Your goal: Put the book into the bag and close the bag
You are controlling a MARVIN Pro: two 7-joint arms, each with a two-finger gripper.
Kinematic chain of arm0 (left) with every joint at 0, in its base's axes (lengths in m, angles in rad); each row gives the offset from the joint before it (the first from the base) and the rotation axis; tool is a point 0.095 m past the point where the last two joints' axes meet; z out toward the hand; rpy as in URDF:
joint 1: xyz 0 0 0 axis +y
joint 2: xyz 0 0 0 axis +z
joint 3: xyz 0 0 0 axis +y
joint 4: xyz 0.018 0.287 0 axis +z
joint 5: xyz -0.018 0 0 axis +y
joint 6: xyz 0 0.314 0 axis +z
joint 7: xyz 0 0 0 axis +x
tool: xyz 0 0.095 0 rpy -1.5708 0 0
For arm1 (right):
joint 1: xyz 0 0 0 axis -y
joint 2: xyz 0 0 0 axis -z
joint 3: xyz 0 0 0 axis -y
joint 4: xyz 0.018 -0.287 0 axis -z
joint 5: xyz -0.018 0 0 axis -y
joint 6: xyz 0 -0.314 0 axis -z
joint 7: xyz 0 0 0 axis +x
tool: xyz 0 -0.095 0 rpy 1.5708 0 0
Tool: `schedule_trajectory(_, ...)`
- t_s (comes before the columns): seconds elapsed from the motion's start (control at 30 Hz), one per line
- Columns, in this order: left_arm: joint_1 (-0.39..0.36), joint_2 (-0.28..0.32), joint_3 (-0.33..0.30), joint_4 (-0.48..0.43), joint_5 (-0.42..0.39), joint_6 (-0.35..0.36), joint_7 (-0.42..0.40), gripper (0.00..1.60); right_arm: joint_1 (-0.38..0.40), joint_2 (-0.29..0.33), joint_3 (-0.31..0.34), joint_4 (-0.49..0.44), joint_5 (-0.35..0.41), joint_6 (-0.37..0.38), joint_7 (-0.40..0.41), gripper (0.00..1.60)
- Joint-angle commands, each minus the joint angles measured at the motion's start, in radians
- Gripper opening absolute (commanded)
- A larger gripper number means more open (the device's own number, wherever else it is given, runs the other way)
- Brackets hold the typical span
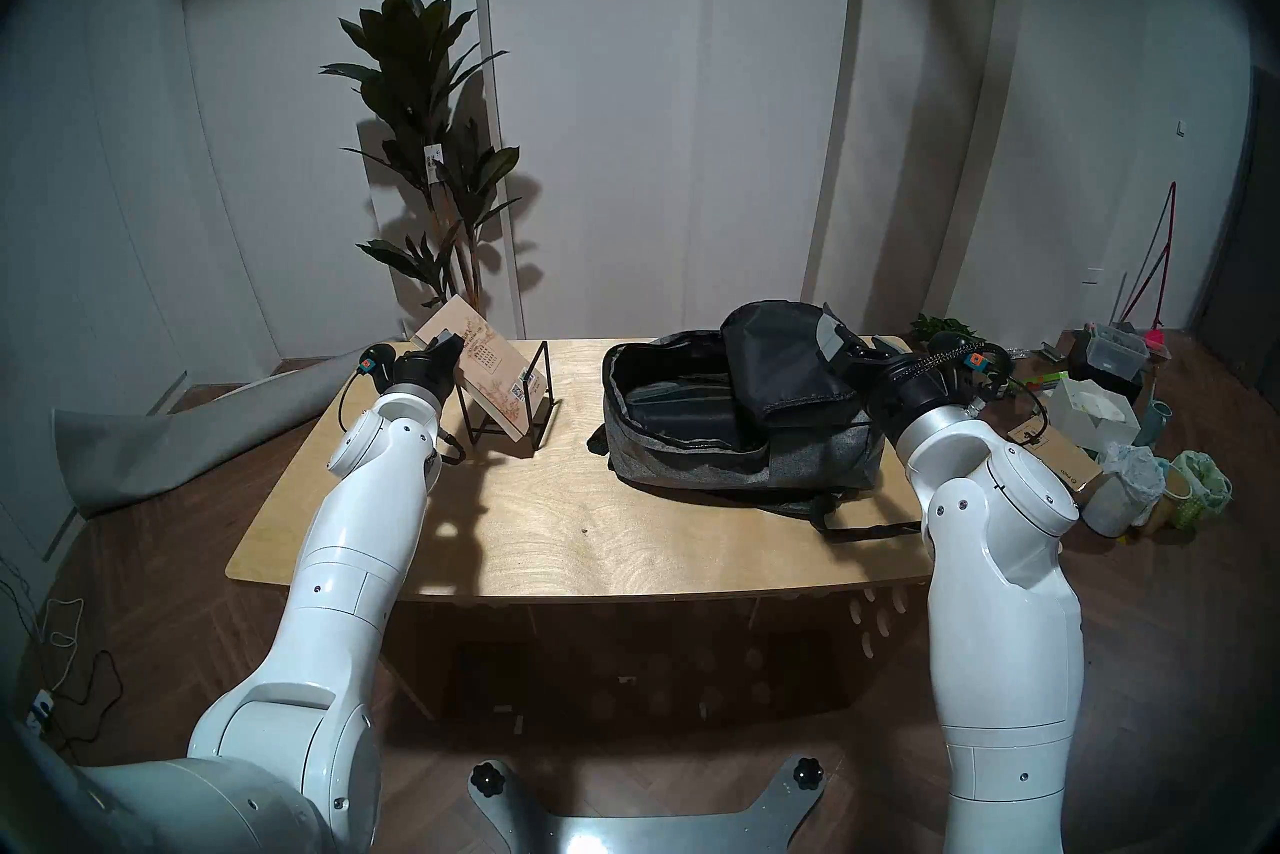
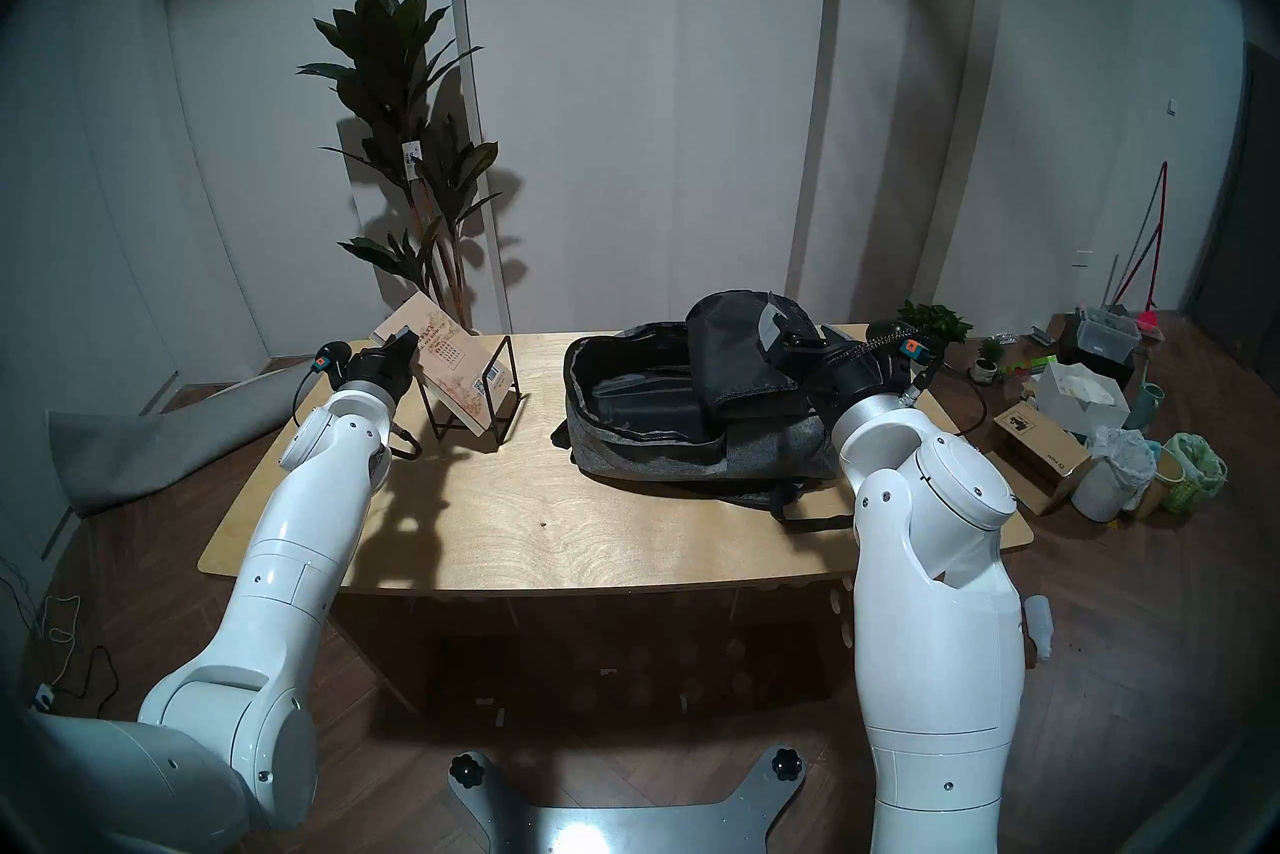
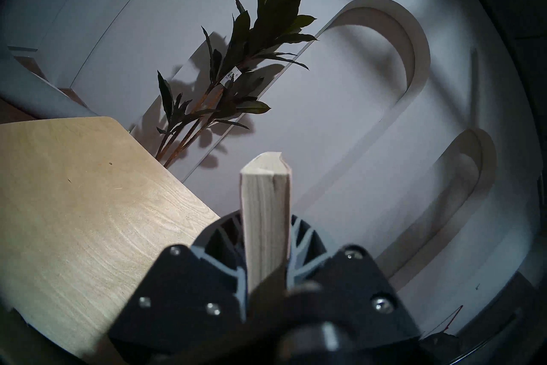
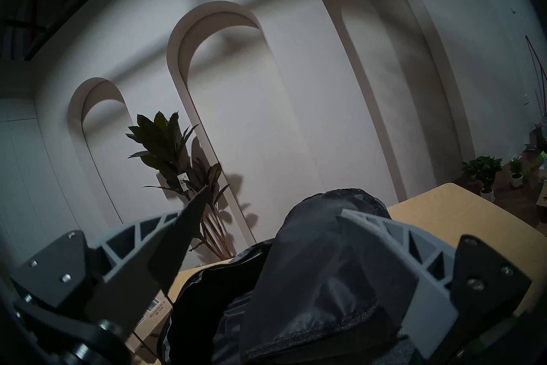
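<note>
The tan book (image 1: 485,374) (image 2: 457,374) leans in a black wire stand (image 1: 533,409) at the table's far left. My left gripper (image 1: 443,343) (image 2: 405,340) is shut on the book's upper left edge. In the left wrist view the book's page edge (image 3: 265,207) stands between the closed fingers of this gripper (image 3: 263,220). The grey bag (image 1: 734,457) (image 2: 692,450) lies unzipped at the far right, its black-lined flap (image 1: 776,360) (image 4: 325,266) raised. My right gripper (image 1: 841,346) (image 4: 273,201) stands wide open, with the flap resting against one finger (image 4: 384,251).
The wooden table (image 1: 623,541) is bare in front of the stand and bag. A tall potted plant (image 1: 429,139) stands behind the far left corner. On the floor to the right sit a cardboard box (image 2: 1039,444), bins and small pots (image 1: 1108,416).
</note>
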Motion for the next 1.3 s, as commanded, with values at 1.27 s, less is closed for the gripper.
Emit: schedule_trajectory(1.27,0.089,-0.092,-0.057,-0.463,-0.105,0.003,0.089,0.0,0.045,0.001,0.036,0.011,0.002,-0.018,0.012,1.6)
